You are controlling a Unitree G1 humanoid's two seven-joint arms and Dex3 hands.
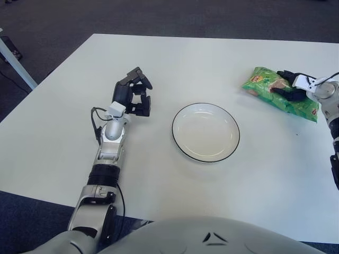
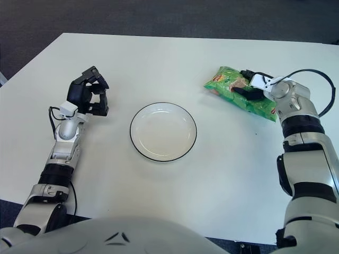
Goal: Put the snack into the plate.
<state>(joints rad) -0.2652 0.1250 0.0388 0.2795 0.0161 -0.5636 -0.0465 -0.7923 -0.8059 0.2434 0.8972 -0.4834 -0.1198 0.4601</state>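
Right eye view: the robot's right hand [image 2: 253, 86] grips a green snack bag [image 2: 239, 97] at the far right of the white table [image 2: 212, 180], well apart from the empty, black-rimmed plate [image 2: 163, 132] at centre, while its left hand [image 2: 90, 95], fingers curled on nothing, shows left of the plate

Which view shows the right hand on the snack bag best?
The right eye view: the right hand and its whole forearm show with fingers over the green snack bag, well inside the frame. In the left eye view the same grasp sits near the right edge, the arm partly cut off.
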